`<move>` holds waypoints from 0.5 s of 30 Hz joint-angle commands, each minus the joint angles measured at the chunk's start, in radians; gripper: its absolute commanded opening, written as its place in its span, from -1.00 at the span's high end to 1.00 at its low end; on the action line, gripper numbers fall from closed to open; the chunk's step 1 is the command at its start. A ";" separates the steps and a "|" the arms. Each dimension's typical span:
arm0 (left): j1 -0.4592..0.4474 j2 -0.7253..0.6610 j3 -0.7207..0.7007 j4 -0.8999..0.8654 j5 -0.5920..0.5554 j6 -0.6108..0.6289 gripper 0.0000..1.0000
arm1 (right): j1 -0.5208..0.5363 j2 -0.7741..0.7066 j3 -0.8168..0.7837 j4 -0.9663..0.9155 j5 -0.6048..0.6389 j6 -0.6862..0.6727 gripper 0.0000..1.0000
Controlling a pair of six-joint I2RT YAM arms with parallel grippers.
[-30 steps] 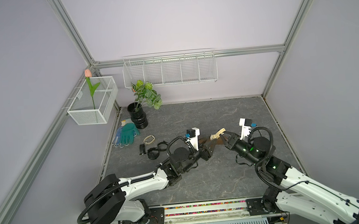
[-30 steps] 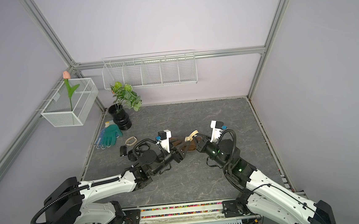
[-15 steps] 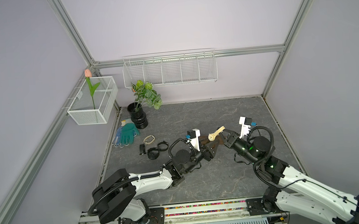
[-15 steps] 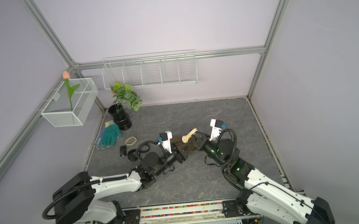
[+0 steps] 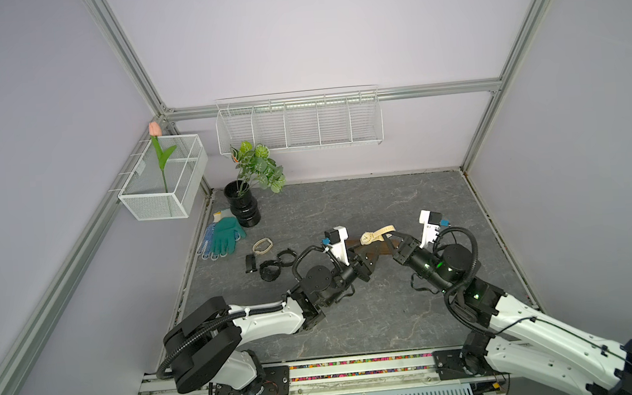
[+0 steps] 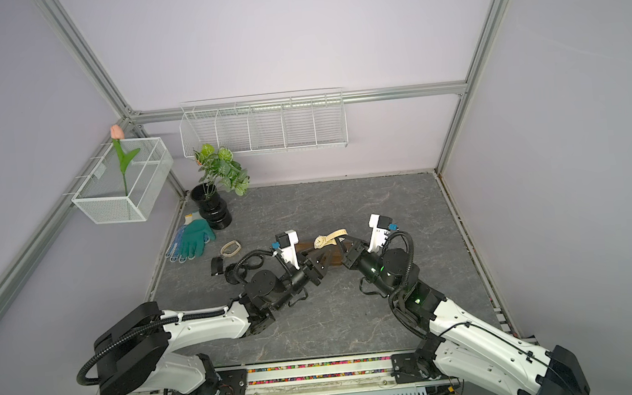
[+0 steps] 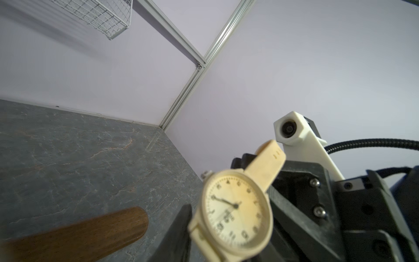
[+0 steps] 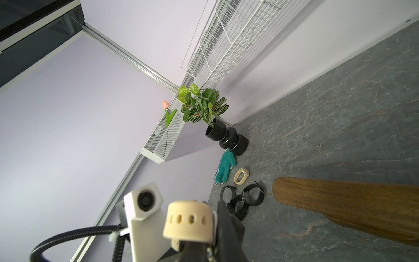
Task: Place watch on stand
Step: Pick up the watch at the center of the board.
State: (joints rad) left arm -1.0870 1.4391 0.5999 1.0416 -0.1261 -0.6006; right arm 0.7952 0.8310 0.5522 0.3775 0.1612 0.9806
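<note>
Here the step in hand is the transfer: the cream watch [image 5: 367,237] hangs raised between your two arms, not yet on the stand [image 7: 77,238]. Read the scene left to right. At far left, black watches [image 5: 270,272] lie on the table [image 5: 346,204], well apart from the work. Your left gripper [image 5: 366,259] reaches in toward the watch face; one dark finger [image 7: 179,229] shows just beside the case in the left wrist view, yet you cannot tell whether the jaws are narrowed onto the lower strap or only near it. The watch itself floats near the brown wooden bar, clear of the wood. Your right gripper [image 5: 389,239] is clamped on the perforated strap end [image 8: 188,221] and bears the watch. The next move, as a judgement, calls for one sure grip, then lowering the watch onto the bar so the strap straddles it.
</note>
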 commanded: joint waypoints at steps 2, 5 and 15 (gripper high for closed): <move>-0.001 -0.053 0.002 -0.032 -0.046 0.008 0.39 | 0.015 -0.023 -0.020 0.004 0.017 0.023 0.86; -0.001 -0.063 0.009 -0.058 -0.054 0.008 0.47 | 0.019 -0.022 -0.021 0.008 0.021 0.018 0.86; -0.001 -0.060 0.055 -0.138 0.051 0.005 0.38 | 0.023 -0.011 -0.015 -0.003 0.080 0.002 0.86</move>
State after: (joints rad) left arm -1.0885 1.3872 0.6098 0.9279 -0.1219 -0.5903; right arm 0.8089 0.8192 0.5430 0.3710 0.2142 0.9798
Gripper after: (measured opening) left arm 0.317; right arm 0.081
